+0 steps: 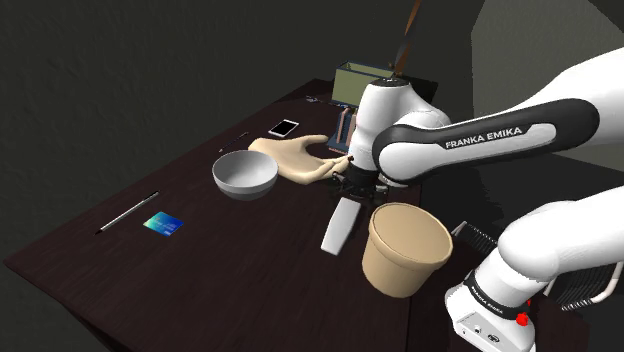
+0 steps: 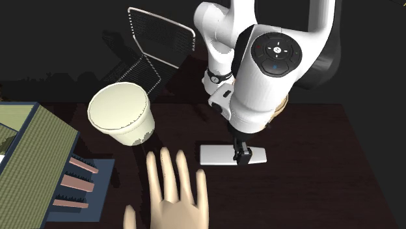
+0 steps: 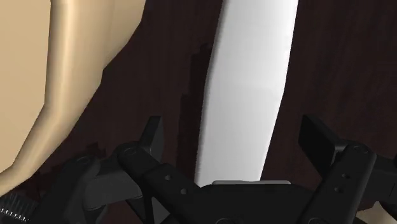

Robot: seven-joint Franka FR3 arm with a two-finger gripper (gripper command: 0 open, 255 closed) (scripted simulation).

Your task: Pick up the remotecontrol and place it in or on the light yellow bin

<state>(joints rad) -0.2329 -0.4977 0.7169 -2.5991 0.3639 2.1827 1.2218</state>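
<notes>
Low over the table [image 1: 200,270], the bent arm [image 1: 480,135] points its released end effector [image 2: 243,156] down astride the white remote [image 3: 251,83].

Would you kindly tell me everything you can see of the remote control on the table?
The remote control is a long, slim, flat slab drawn plain white to light grey, with no buttons visible. It lies flat on the dark table. The black hand hangs right over it, its fingers open and standing either side of it with gaps, so it is not gripped. The light yellow bin stands nearby, apart from it.
</notes>
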